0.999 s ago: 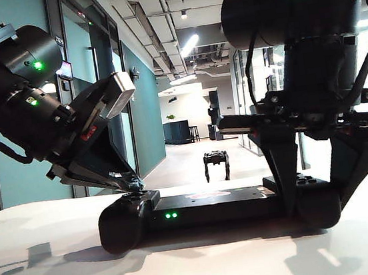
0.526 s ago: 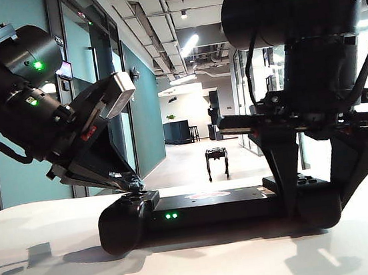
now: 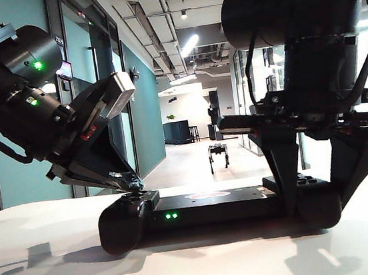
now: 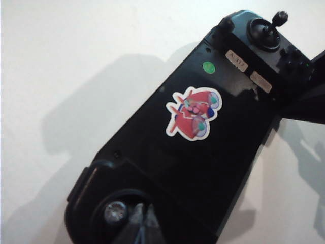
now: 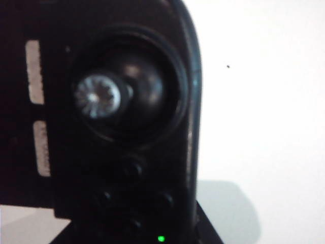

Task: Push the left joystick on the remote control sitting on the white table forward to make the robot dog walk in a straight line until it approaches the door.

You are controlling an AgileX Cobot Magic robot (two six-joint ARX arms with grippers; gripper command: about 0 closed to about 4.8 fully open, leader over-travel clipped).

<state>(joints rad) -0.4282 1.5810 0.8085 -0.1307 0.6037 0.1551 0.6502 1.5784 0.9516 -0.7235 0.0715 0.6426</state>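
The black remote control (image 3: 206, 208) lies on the white table (image 3: 51, 261). My left gripper (image 3: 134, 182) slants down to its left end, shut, tips against the left joystick (image 4: 116, 212). In the left wrist view the closed fingertips (image 4: 143, 219) sit beside that knob. My right gripper (image 3: 319, 209) stands over the right end, shut on the remote control with one finger on each side. The right thumbstick (image 5: 96, 96) fills the right wrist view. The robot dog (image 3: 218, 155) stands small, far down the corridor. I can pick out the glass door on the left of the corridor.
A red cartoon sticker (image 4: 193, 113) and a green dot (image 4: 208, 66) mark the controller's face, and two green lights (image 3: 171, 215) glow on its near edge. Teal walls (image 3: 144, 115) and glass panels line the corridor. Bare tabletop (image 4: 76, 61) surrounds the controller.
The robot dog has walked farther down the corridor and looks smaller. Both arms and the controller have stayed still.
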